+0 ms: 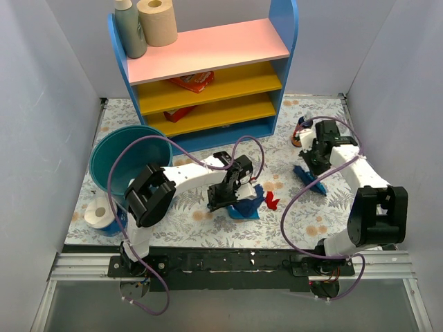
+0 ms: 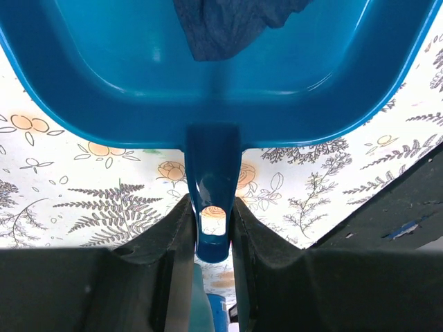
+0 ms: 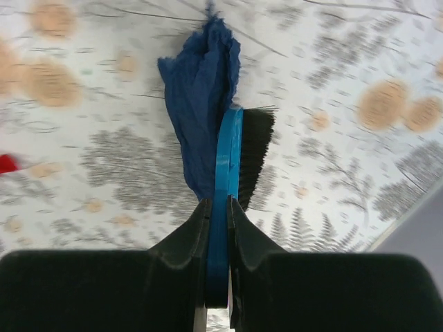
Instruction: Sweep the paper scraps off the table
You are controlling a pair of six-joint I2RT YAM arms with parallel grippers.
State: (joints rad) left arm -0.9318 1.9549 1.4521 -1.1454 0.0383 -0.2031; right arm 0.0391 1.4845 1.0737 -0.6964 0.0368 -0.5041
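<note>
My left gripper [image 1: 225, 196] [image 2: 212, 207] is shut on the handle of the blue dustpan [image 1: 243, 209] [image 2: 221, 90], which rests on the fern-print table [image 1: 304, 214]. A dark blue paper scrap [image 2: 228, 24] lies inside the pan. A red scrap [image 1: 271, 200] lies just right of the pan and shows at the left edge of the right wrist view [image 3: 5, 164]. My right gripper [image 1: 315, 166] [image 3: 219, 204] is shut on the small brush [image 1: 315, 185] [image 3: 228, 152]. Another dark blue scrap [image 3: 197, 90] lies against the brush's left side.
A teal bowl [image 1: 128, 162] and a paper roll [image 1: 100, 211] stand at the left. The pink, yellow and blue shelf unit [image 1: 208, 76] fills the back. A small orange-red object [image 1: 301, 135] sits behind my right gripper. A black rail [image 1: 228, 263] runs along the front edge.
</note>
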